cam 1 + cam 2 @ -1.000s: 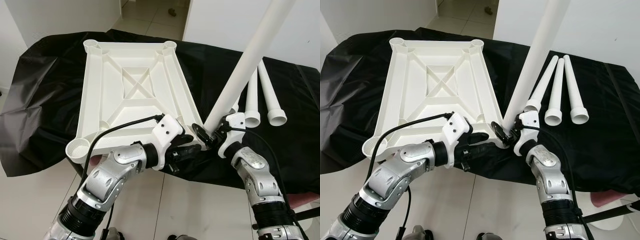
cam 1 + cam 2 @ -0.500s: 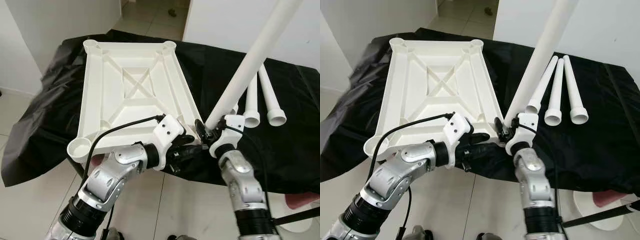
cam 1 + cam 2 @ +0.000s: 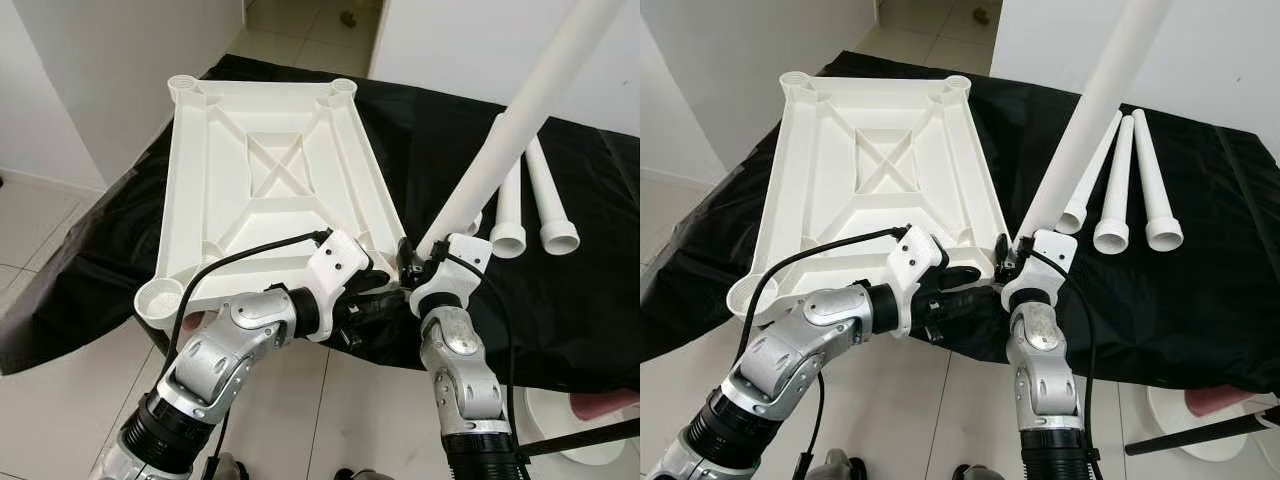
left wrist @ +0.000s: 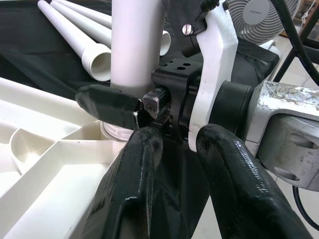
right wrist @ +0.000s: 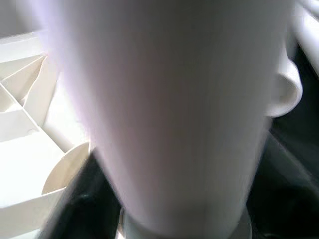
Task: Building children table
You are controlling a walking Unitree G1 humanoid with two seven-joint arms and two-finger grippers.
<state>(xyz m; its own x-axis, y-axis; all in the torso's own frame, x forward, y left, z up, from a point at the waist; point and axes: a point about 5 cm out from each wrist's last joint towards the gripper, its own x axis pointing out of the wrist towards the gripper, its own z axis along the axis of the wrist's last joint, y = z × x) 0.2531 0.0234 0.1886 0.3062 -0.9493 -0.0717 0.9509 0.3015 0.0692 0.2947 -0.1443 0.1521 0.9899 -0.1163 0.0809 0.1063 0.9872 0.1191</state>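
Upturned white tabletop [image 3: 270, 180] on black cloth [image 3: 440, 140]: rigid, light plastic. Long leg [image 3: 520, 110] slanting over near corner socket, smooth, likely slippery, pinched low by right gripper [image 4: 129, 107]. Left gripper [image 4: 199, 169] spread alongside.

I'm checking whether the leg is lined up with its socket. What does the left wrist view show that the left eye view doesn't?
Left wrist view alone: the threaded end of the held leg sitting right at the corner socket, a right gripper finger pressed on the leg, and a fan behind.

Left eye view alone: the whole upside-down tabletop and its other sockets.

Both: the held leg, the spare legs, the right gripper, the black cloth.
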